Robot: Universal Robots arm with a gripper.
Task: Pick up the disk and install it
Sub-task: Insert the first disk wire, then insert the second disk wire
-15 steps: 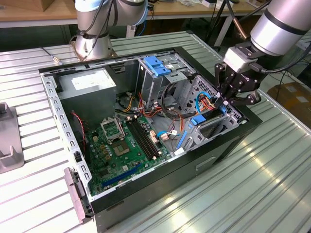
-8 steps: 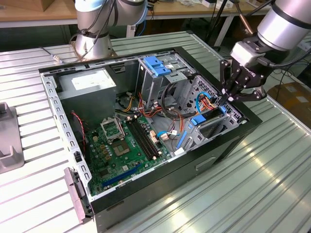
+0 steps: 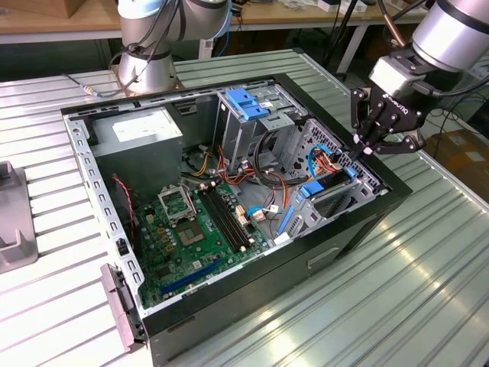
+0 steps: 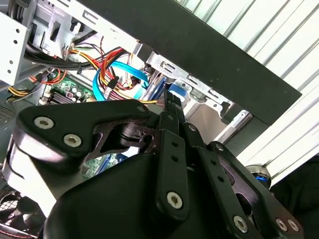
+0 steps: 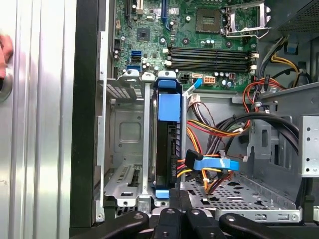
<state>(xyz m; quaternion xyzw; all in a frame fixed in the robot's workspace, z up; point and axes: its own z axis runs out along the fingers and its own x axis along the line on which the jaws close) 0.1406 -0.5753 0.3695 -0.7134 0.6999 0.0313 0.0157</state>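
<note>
Exterior view: gripper point(image 3: 365, 147) with jaws pinched narrow, holding nothing, at the open PC case point(image 3: 267, 302) front edge just above the disk point(image 3: 330, 184), which sits on edge in the drive cage; first wrist view: disk point(image 5: 167, 149) dark-bodied with blue rails, beside the motherboard point(image 5: 199, 45).

The computer case point(image 3: 229, 306) lies open on the table point(image 3: 428, 260). Inside it, the motherboard point(image 3: 191, 229) sits on the floor, the power supply point(image 3: 145, 134) toward the exterior view's left. The disk point(image 5: 167, 144) stands on edge in the drive cage point(image 5: 124, 134), beside the case wall (cables point(image 5: 214, 164) bunch just beside it). The gripper point(image 3: 359, 149) hangs over that cage.
</note>
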